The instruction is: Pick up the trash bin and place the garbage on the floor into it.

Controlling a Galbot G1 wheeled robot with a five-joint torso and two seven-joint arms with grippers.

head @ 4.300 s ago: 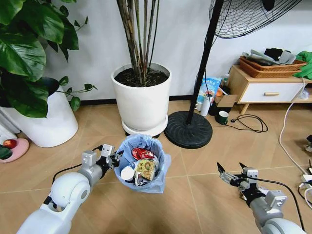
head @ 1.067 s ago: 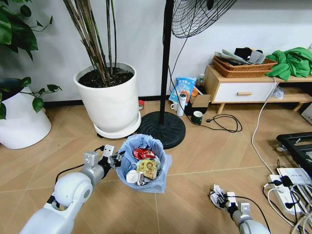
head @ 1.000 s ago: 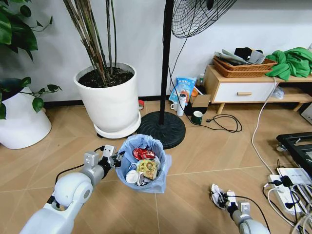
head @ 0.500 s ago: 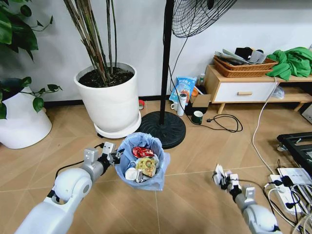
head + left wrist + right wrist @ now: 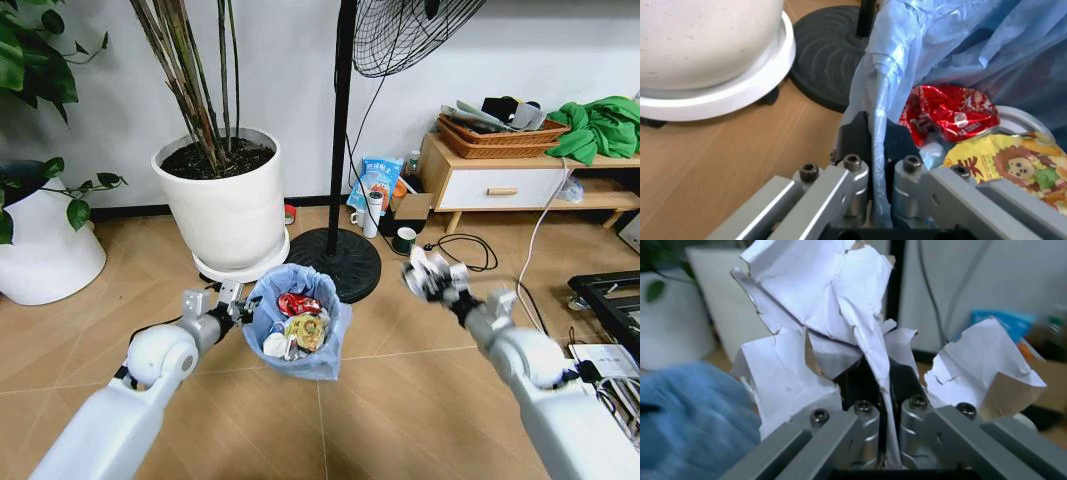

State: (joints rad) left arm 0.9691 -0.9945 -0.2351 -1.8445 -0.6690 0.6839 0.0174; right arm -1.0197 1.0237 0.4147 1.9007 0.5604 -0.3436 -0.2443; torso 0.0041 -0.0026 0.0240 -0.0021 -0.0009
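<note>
While left gripper (image 5: 236, 309) fingers clamp trash bin (image 5: 296, 335), right gripper (image 5: 428, 275) pinches, seemingly, torn paper (image 5: 840, 335) above floor (image 5: 400, 400).

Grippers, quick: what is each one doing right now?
Left gripper: shut on the trash bin, pinching its blue-lined rim.
Right gripper: shut on a torn white paper wad, raised beside the bin.

- The trash bin (image 5: 296, 330) my left gripper (image 5: 236, 314) grips wears a light blue liner.
- Inside I see a red wrapper (image 5: 948, 114) and a yellow cartoon packet (image 5: 1013, 165).
- My right gripper (image 5: 430, 276) pinches torn white paper (image 5: 840, 330).
- The floor (image 5: 400, 410) shows tan wood-look planks.
</note>
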